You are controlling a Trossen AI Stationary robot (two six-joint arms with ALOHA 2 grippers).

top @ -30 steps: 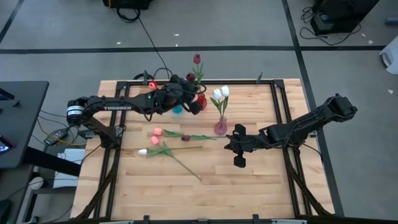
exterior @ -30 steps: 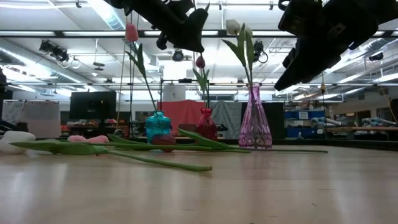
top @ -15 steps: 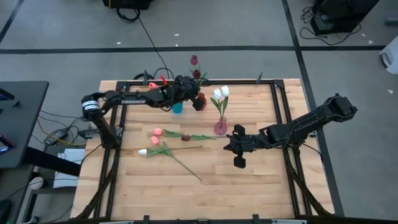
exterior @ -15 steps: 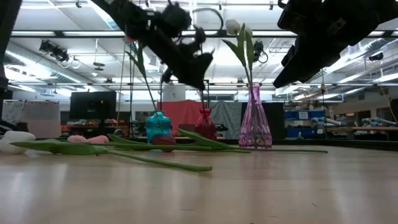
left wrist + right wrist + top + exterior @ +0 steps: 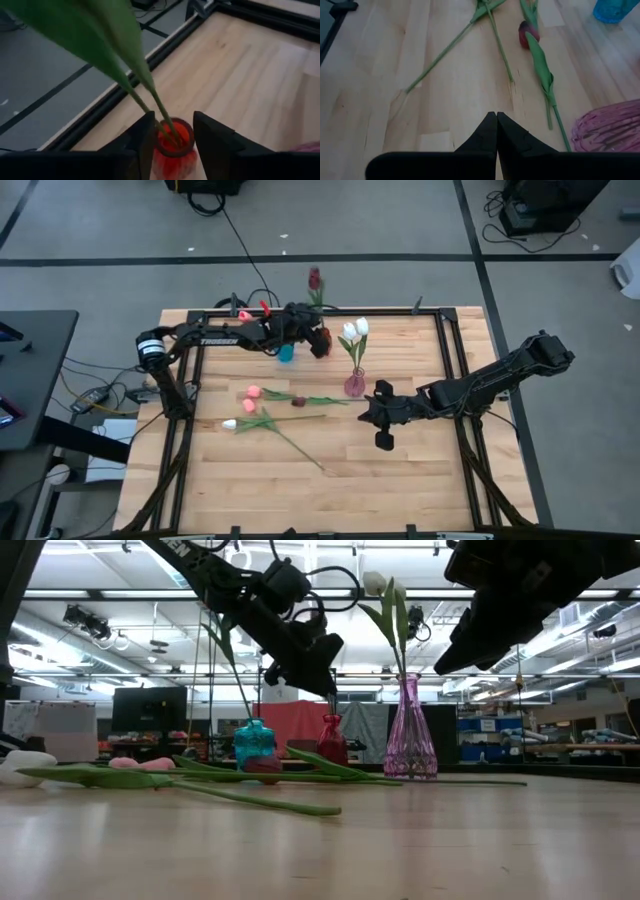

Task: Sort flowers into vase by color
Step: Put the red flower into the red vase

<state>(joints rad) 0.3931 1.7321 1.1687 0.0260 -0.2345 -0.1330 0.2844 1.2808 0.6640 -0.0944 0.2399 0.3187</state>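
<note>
My left gripper (image 5: 173,116) hangs open just above the small red vase (image 5: 172,145) at the table's far side. One finger stands on each side of the vase's mouth. Two green stems (image 5: 150,97) stick into that mouth, and a dark red head (image 5: 314,277) shows above. Beside it stand a blue vase (image 5: 286,354) and a purple vase (image 5: 354,385) that holds white tulips (image 5: 355,328). Pink flowers (image 5: 251,398), a white flower (image 5: 230,423) and a dark red flower (image 5: 298,401) lie flat on the table. My right gripper (image 5: 384,418) hovers shut right of them.
A black metal frame (image 5: 440,350) runs along the table's edges. The loose flowers' long stems (image 5: 300,448) stretch over the table's middle toward its near side. Bare wood (image 5: 300,500) shows along the near edge.
My left gripper has gone down toward the red vase and a little toward the table's far edge, its arm stretching out. The dark red flower stands with its stem in the vase. My right arm has kept still.
</note>
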